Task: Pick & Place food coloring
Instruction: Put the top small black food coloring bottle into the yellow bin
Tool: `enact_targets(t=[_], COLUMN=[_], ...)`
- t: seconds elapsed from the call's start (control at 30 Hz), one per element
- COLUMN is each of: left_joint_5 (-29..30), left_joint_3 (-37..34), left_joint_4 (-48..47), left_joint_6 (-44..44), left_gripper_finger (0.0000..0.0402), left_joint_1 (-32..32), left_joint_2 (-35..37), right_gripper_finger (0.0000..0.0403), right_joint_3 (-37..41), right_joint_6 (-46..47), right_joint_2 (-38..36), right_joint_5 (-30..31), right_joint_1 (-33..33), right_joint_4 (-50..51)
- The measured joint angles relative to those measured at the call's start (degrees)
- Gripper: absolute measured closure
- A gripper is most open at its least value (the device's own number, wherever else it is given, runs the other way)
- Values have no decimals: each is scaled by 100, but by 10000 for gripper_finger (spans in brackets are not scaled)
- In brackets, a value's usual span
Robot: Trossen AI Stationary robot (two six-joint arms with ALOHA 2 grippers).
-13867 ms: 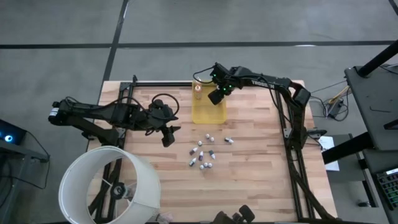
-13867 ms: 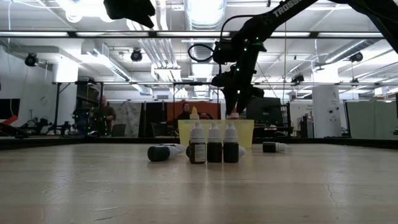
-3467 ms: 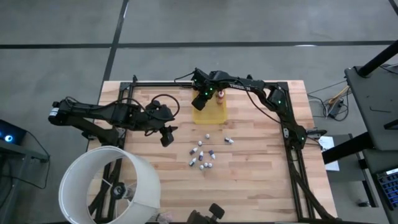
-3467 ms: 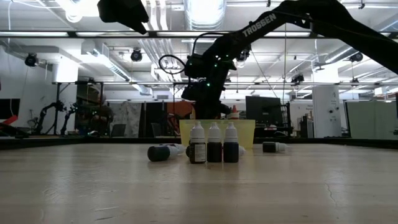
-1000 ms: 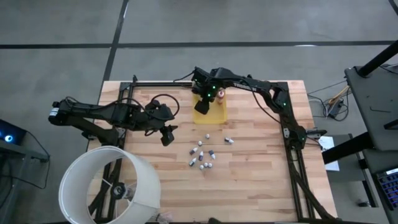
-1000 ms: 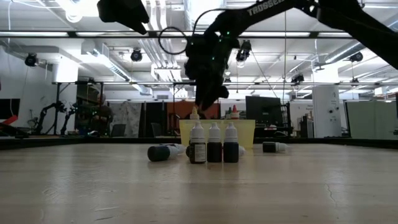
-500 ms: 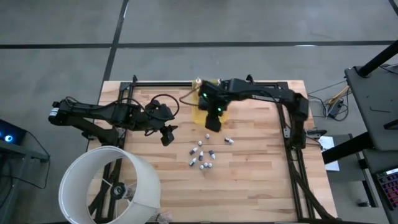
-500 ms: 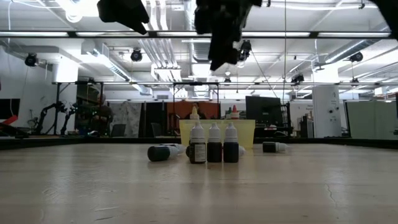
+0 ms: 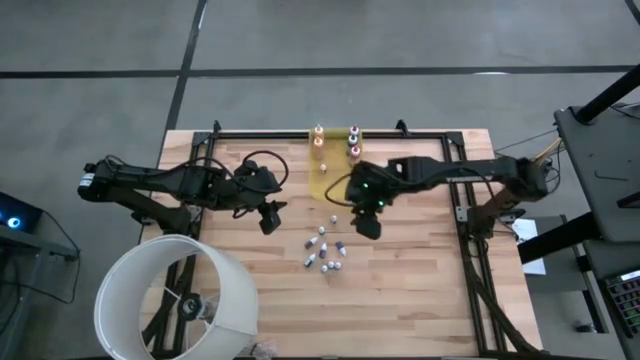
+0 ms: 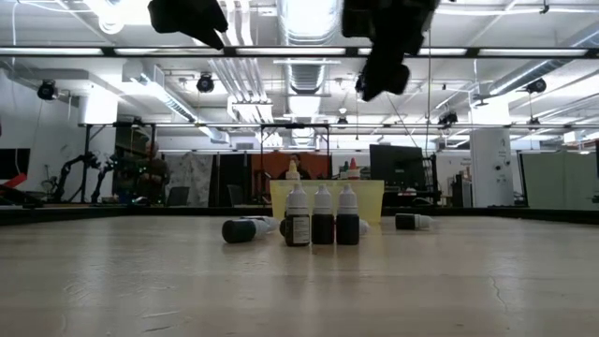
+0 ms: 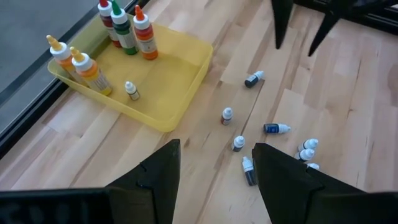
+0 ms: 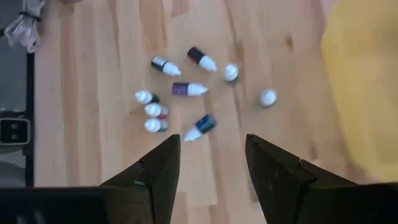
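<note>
Several tiny food coloring bottles point(image 9: 325, 250) stand or lie loose on the wooden table near its middle. In the low view, three point(image 10: 323, 217) stand upright in a row and others lie on their sides. One more tiny bottle point(image 11: 131, 90) stands on its base in the yellow tray point(image 11: 180, 81). My right gripper point(image 12: 211, 180) hangs open high above the table, just right of the loose bottles point(image 12: 180, 93), with nothing between its fingers. My left gripper point(image 11: 214, 186) also hangs open, left of the bottles point(image 11: 261, 143), and holds nothing.
The yellow tray point(image 9: 330, 175) sits at the table's far middle, with taller dropper bottles point(image 11: 124, 28) upright at its far end. A large white lampshade-like ring point(image 9: 175, 300) overlaps the near left corner. Bare wood lies to the right of and nearer than the bottles.
My right gripper has swung away from the yellow tray toward the table's near edge, rising as it went. It now hangs beside the loose bottles. One tiny bottle has gone from the table into the tray, and the tray has stayed where it was.
</note>
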State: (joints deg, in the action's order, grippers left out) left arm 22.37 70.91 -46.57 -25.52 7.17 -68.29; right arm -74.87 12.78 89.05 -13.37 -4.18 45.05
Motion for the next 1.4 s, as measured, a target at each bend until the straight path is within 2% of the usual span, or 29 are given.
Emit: enact_targets(t=[0.27,0.43,0.63,0.73,0.87,1.07,1.4], left_joint_5=[0,0,0,0,0,0,0], left_joint_3=[0,0,0,0,0,0,0], left_joint_4=[35,50,53,53,53,53,53], left_joint_6=[0,0,0,0,0,-13,-17], left_gripper_finger=[229,229,229,229,229,229,229], left_joint_1=[1,-1,0,-1,-1,1,-1], left_joint_2=[0,0,0,0,0,0,0], right_gripper_finger=[232,232,232,232,232,232,232], right_joint_3=[1370,2095,2667,2993,3319,3537,4464], right_joint_6=[81,124,136,245,375,456,699], right_joint_2=[-322,-398,-434,-432,-433,-499,-1286], right_joint_5=[11,424,474,685,1078,1238,1796], right_joint_1=[96,91,93,93,96,96,334], right_joint_4=[-164,-525,-1552,-2031,-2432,-2866,-3839])
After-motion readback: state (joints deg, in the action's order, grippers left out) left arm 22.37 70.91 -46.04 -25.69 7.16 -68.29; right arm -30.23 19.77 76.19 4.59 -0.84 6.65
